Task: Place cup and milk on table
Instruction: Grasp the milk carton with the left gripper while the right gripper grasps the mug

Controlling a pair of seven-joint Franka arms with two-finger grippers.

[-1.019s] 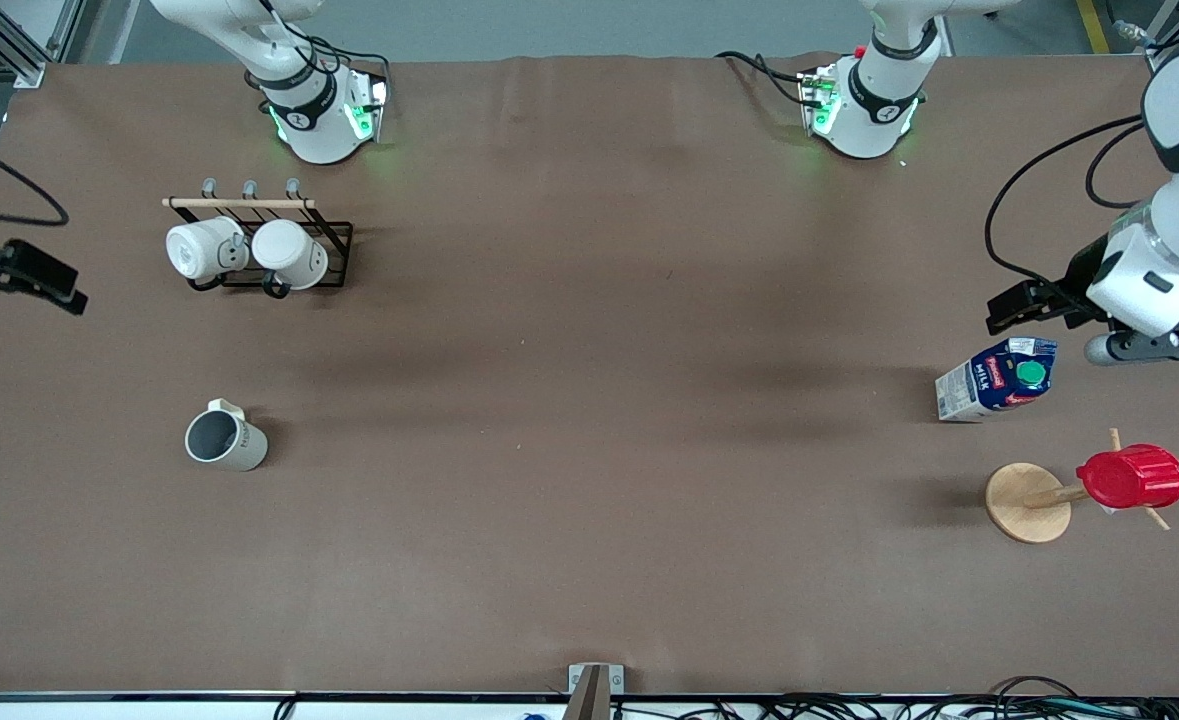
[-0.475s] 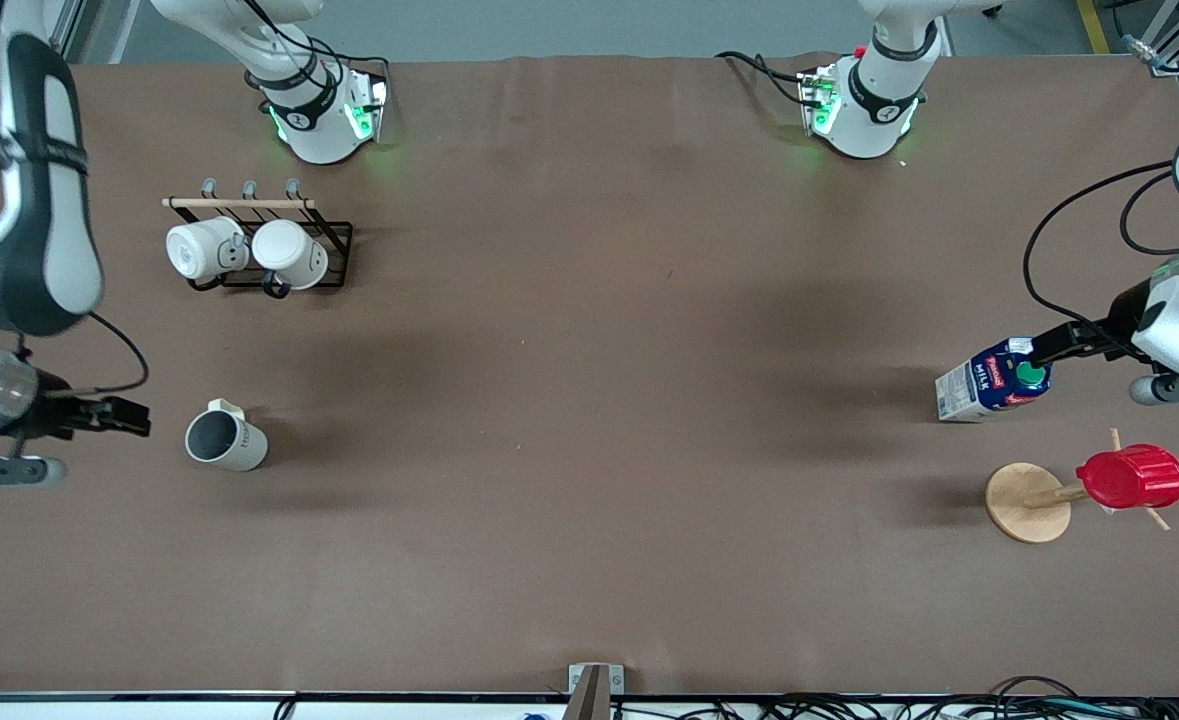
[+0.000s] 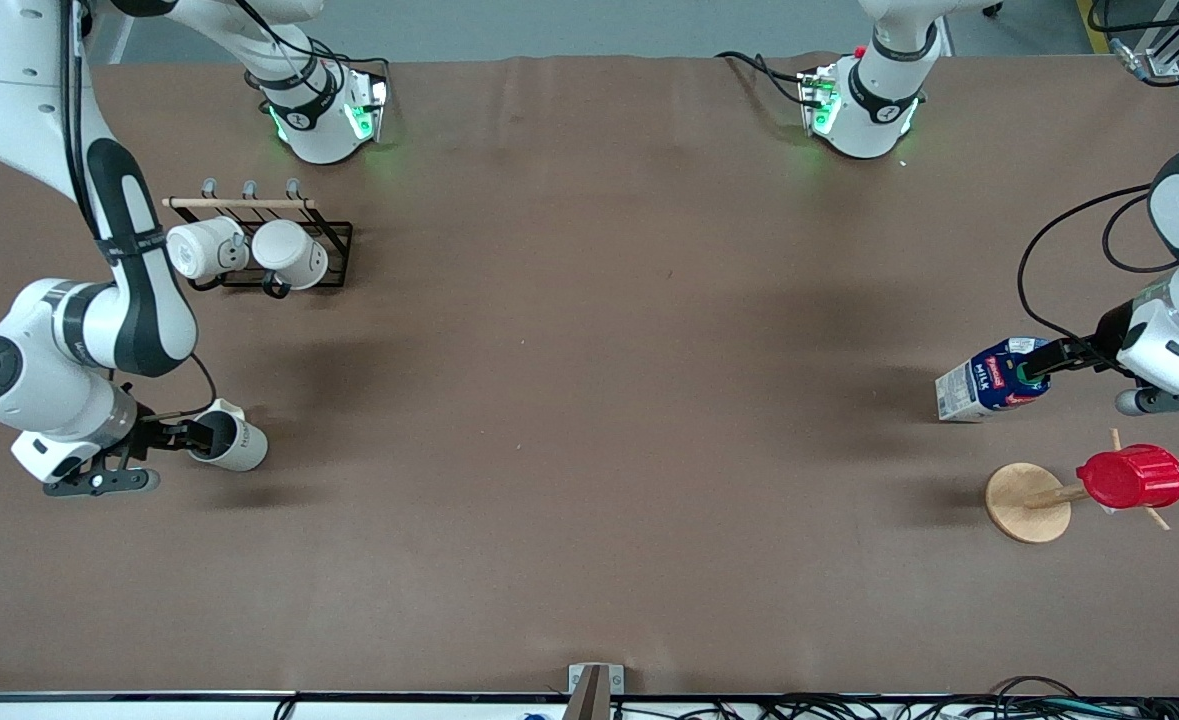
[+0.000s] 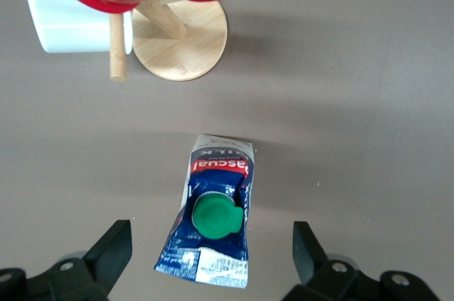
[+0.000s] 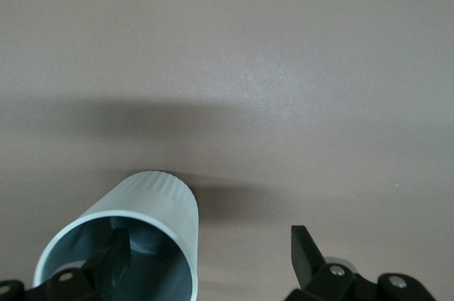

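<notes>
The cup (image 3: 234,447), cream-white with a grey inside, stands on the brown table (image 3: 589,420) toward the right arm's end. My right gripper (image 3: 194,437) is open at its rim. In the right wrist view one finger (image 5: 117,258) is inside the cup (image 5: 167,205) and the other (image 5: 305,251) is outside its wall, the gripper (image 5: 211,262) astride the rim. The milk (image 3: 989,382), blue and white with a green cap, stands toward the left arm's end. My left gripper (image 3: 1034,365) is open at its top. In the left wrist view its fingers (image 4: 113,253) flank the carton (image 4: 216,166) without touching; the gripper (image 4: 211,258) is open.
A black wire rack (image 3: 334,240) with two white mugs (image 3: 289,252) stands near the right arm's base. A wooden mug tree (image 3: 1024,502) with a red ribbed cup (image 3: 1129,478) stands nearer the front camera than the milk; it shows in the left wrist view (image 4: 181,38).
Both arms came in from the table's ends. The right gripper moved to the cup and put one finger inside it. The left gripper moved down over the milk's top.
</notes>
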